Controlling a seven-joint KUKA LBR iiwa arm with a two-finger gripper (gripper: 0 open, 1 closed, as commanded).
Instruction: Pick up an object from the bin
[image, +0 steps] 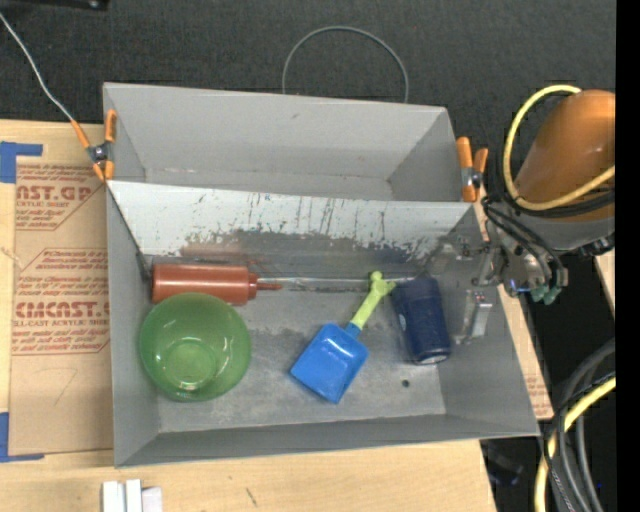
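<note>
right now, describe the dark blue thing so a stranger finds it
Go to the right side of the grey bin, by the gripper. Left of it lies a dark blue cylinder. Unlike the bright blue scoop beside it, it is rounded, with no handle.

Across the top of the frame the floor (200, 40) is dark and speckled, like carpet. A thin grey wire loop (345, 29) lies on it at upper middle, and a thin white cord (40, 71) runs slanting across the upper left corner. Along the bottom is a light brown wooden desk (330, 482). Small white blocks (130, 494) sit on it at lower left, at the very edge.
</note>
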